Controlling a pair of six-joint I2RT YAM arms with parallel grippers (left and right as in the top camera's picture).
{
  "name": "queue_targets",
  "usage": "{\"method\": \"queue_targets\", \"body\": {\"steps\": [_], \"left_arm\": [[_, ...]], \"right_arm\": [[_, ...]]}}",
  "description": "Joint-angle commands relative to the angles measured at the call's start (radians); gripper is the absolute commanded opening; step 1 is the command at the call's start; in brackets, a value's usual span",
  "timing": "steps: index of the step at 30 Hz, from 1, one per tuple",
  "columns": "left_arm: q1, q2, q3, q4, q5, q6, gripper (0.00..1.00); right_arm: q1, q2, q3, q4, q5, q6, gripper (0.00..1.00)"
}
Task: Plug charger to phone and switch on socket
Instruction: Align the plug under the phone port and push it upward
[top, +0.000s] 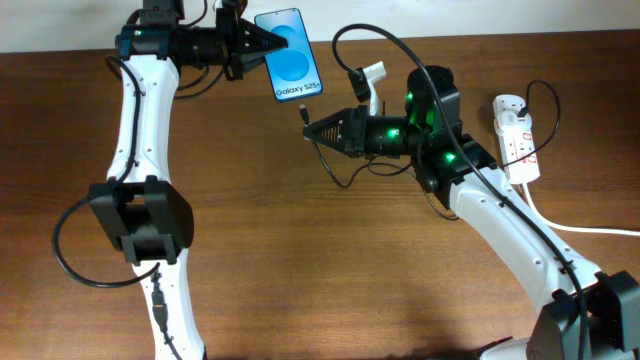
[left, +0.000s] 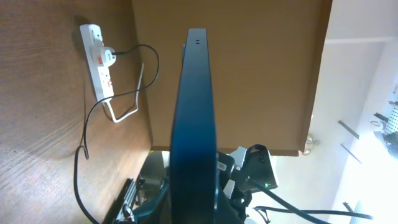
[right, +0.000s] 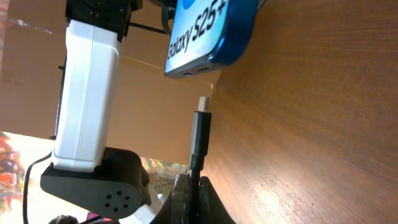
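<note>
The phone (top: 291, 56), blue screen with "Galaxy S25+" text, is held at the table's far edge by my left gripper (top: 262, 45), which is shut on its left long side. In the left wrist view the phone (left: 194, 118) shows edge-on. My right gripper (top: 312, 127) is shut on the charger plug (top: 304, 113), pointing at the phone's bottom edge. In the right wrist view the plug tip (right: 202, 121) sits just below the phone's port edge (right: 205, 46), apart from it. The thin black charger cable (top: 390, 45) runs to the white socket (top: 517, 135) at the right.
The socket's thick white cord (top: 580, 228) trails off the right edge. The socket also shows in the left wrist view (left: 99, 59) with the charger adapter plugged in. The left arm (top: 140, 130) stands along the left side, and a loop of cable (top: 340, 175) lies mid-table.
</note>
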Motion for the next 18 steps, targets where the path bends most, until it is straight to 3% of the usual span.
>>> {"method": "queue_targets", "body": {"steps": [1,18], "left_arm": [[0.000,-0.008,0.016,0.006,0.031,-0.010,0.00],[0.000,-0.008,0.016,0.005,0.039,-0.002,0.00]], "right_arm": [[-0.001,0.003,-0.001,0.014,-0.041,-0.006,0.04],[-0.003,0.003,-0.001,0.055,-0.001,-0.010,0.04]]}}
